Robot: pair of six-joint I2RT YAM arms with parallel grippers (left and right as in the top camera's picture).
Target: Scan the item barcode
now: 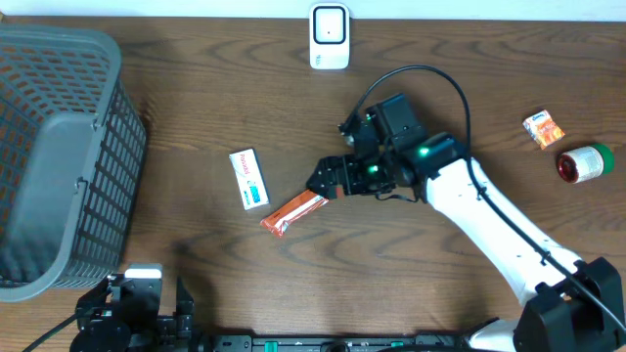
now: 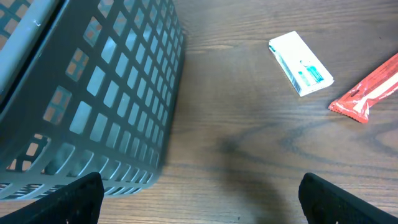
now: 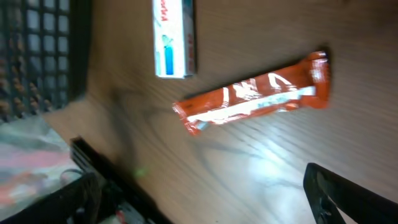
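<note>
An orange snack-bar wrapper lies flat on the wooden table, and nothing holds it. My right gripper hovers above its right end, open and empty. A white barcode scanner stands at the table's far edge, well away from the wrapper. My left gripper rests at the near left edge, open and empty, beside the basket. The wrapper also shows at the right of the left wrist view.
A small white box with blue print lies left of the wrapper. A grey mesh basket fills the left side. At the far right sit a small orange packet and a jar with a white label and green lid.
</note>
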